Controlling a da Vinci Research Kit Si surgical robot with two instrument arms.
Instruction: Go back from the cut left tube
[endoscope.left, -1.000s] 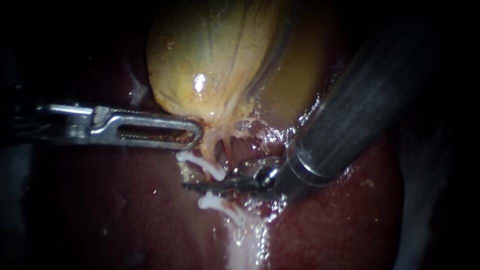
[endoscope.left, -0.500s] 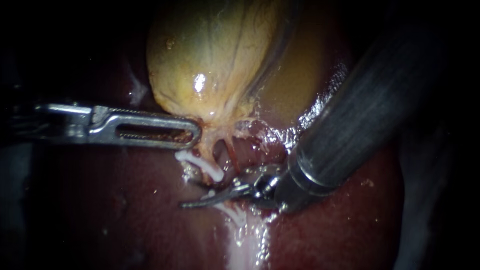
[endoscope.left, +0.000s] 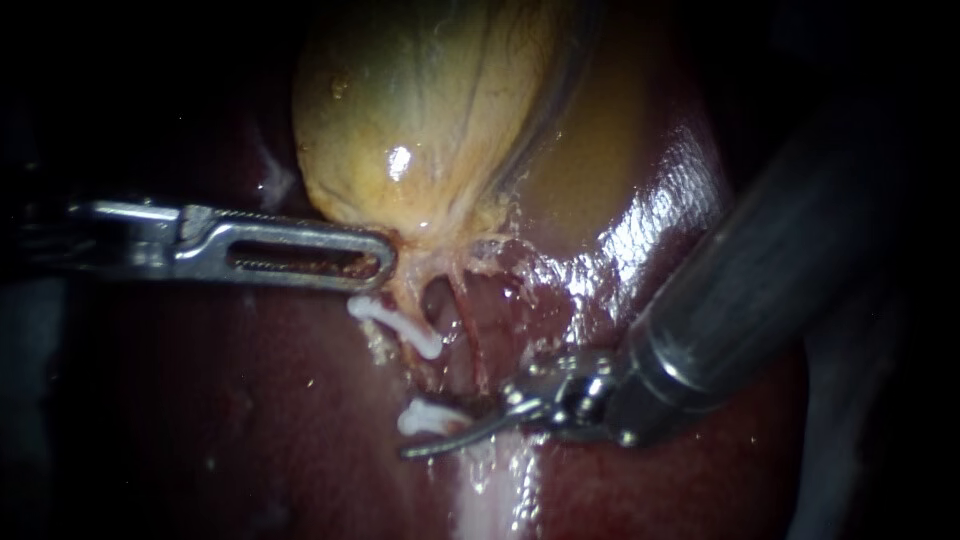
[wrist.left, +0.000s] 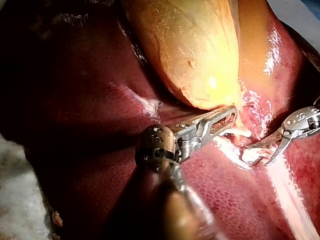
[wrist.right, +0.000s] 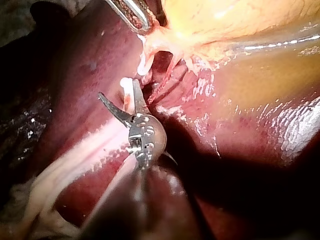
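Beside right end effector (wrist.right: 117, 90), cut left tube (endoscope.left: 425, 416)

The endoscope looks closely down on the gallbladder (endoscope.left: 420, 130) at 12 o'clock, while wrist cameras look forward from behind the left instrument (wrist.left: 231, 114) and right instrument (wrist.right: 117, 92), all three sharing the white clips (endoscope.left: 400, 325).

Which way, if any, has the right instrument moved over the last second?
Yes. The right instrument has drawn back toward the lower right, away from the upper white clip, which stayed put.
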